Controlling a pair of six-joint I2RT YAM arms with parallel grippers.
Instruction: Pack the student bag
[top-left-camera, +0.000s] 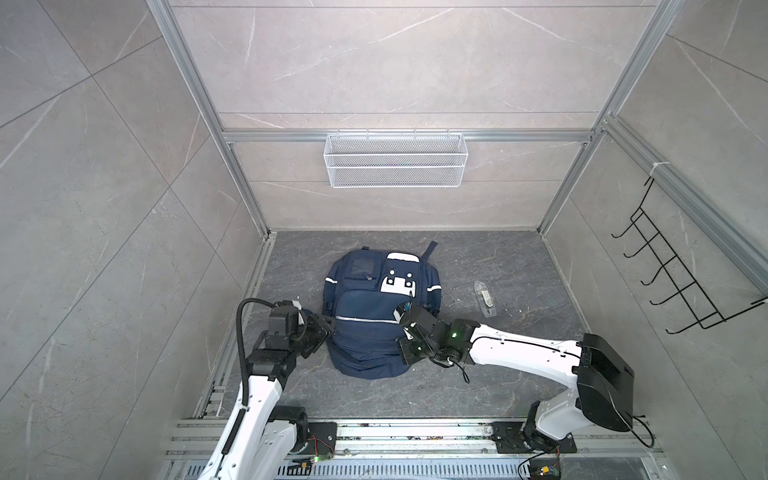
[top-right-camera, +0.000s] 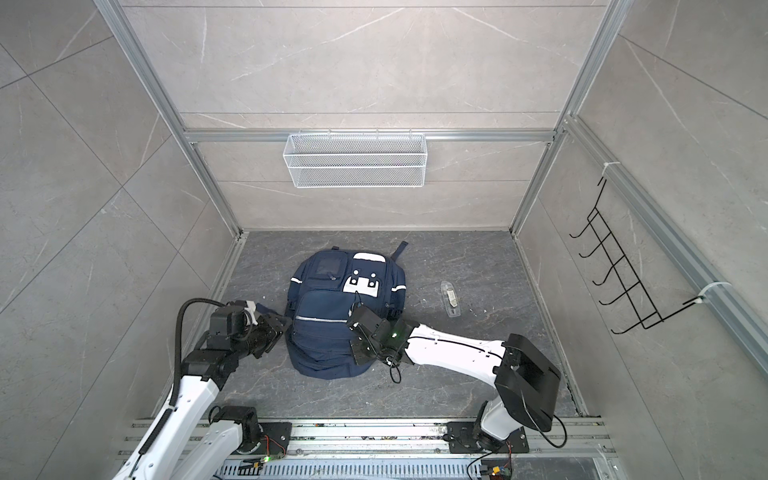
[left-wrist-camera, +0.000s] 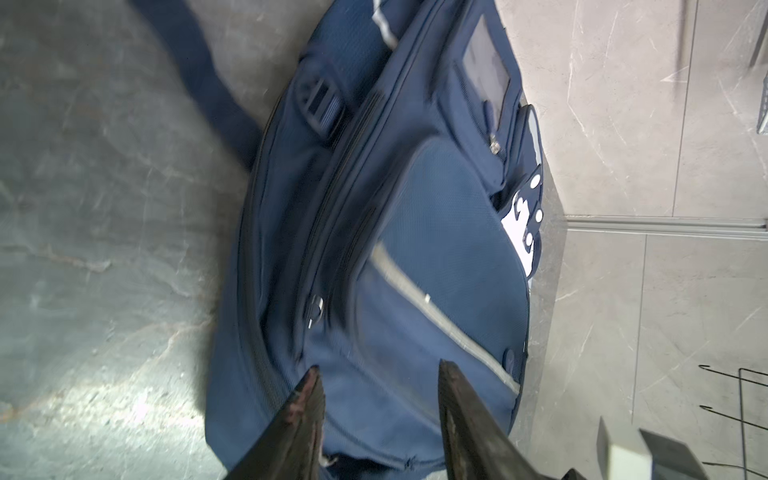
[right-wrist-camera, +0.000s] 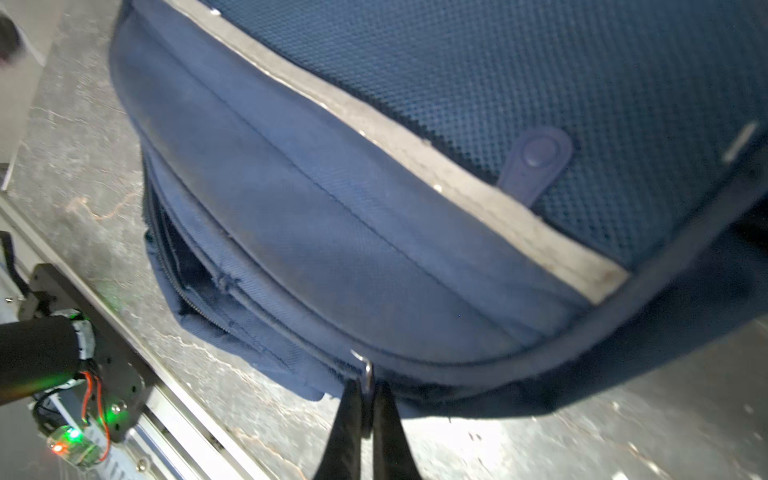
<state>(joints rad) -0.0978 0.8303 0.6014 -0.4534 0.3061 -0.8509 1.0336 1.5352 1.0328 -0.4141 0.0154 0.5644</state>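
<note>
The student bag (top-left-camera: 365, 316) (top-right-camera: 332, 320), a navy backpack with white patches and silver stripes, lies flat on the dark floor in both top views. My left gripper (left-wrist-camera: 378, 370) is open beside the bag's left side (top-left-camera: 326, 328), with bag fabric (left-wrist-camera: 415, 249) showing beyond its fingers. My right gripper (right-wrist-camera: 368, 384) is shut on a metal zip pull (right-wrist-camera: 368, 370) at the bag's near right edge (top-left-camera: 402, 351). Along that zip a gap (right-wrist-camera: 183, 266) shows a dark inside.
A clear plastic case (top-left-camera: 484, 299) (top-right-camera: 450, 300) lies on the floor to the right of the bag. A white mesh basket (top-left-camera: 395, 160) hangs on the back wall, and a black hook rack (top-left-camera: 673, 274) on the right wall. A strap (left-wrist-camera: 199, 70) trails from the bag's left side.
</note>
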